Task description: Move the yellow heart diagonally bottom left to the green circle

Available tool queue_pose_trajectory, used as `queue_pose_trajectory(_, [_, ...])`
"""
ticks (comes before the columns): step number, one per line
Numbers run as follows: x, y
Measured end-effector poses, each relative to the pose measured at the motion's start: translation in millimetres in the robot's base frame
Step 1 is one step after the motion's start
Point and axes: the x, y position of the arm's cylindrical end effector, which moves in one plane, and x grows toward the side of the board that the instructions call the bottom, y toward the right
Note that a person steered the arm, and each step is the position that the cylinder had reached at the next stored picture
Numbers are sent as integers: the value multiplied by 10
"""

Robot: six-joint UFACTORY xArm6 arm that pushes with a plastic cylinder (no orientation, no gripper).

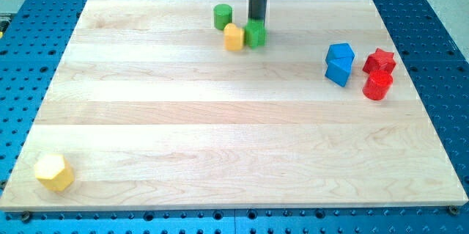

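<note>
The yellow heart (234,37) lies near the top middle of the wooden board (220,131). The green circle (223,16) stands just above it and slightly to the view's left, close to it or touching. A second green block (256,34), whose shape I cannot make out, touches the heart's right side. My dark rod comes down from the view's top, and my tip (256,22) is at the top edge of this second green block, to the right of the green circle and above right of the heart.
Two blue blocks (339,54) (338,72) sit together at the right. A red star (379,61) and a red cylinder (377,85) lie just right of them. A yellow hexagon (54,172) sits at the bottom left corner.
</note>
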Motion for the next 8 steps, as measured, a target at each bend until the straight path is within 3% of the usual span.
queue_pose_trajectory(1, [869,0])
queue_pose_trajectory(2, [1064,0])
queue_pose_trajectory(3, [1054,16])
queue_pose_trajectory(4, [416,52])
queue_pose_trajectory(5, [107,29])
queue_pose_trajectory(8, [90,-906])
